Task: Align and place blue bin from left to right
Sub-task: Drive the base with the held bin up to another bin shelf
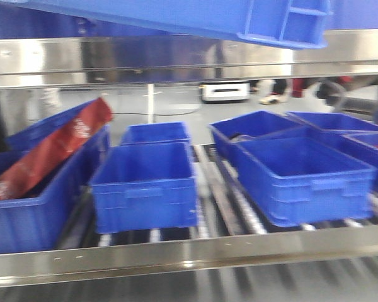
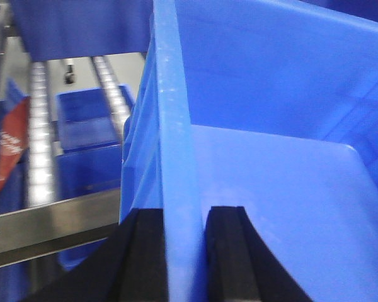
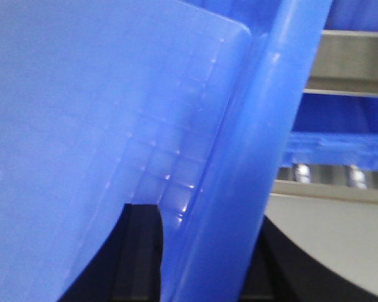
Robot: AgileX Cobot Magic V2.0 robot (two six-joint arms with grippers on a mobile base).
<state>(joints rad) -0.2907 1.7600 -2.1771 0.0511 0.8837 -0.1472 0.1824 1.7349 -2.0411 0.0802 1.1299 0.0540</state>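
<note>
The blue bin (image 1: 176, 16) hangs tilted at the top of the front view, above the roller shelf, with its ribbed corner at the right. In the left wrist view my left gripper (image 2: 184, 214) is shut on the bin's (image 2: 271, 126) rim, one black finger (image 2: 145, 258) outside the wall and the other inside. In the right wrist view my right gripper (image 3: 208, 226) is shut on the opposite wall of the bin (image 3: 82, 94), with a finger (image 3: 142, 251) inside and the other outside. Neither gripper shows in the front view.
Several blue bins sit on the roller shelf below: one at the left holding a red bag (image 1: 50, 151), a middle bin (image 1: 146, 185) with a smaller one (image 1: 156, 132) behind it, and a right bin (image 1: 302, 176). A steel rail (image 1: 189, 255) runs along the front.
</note>
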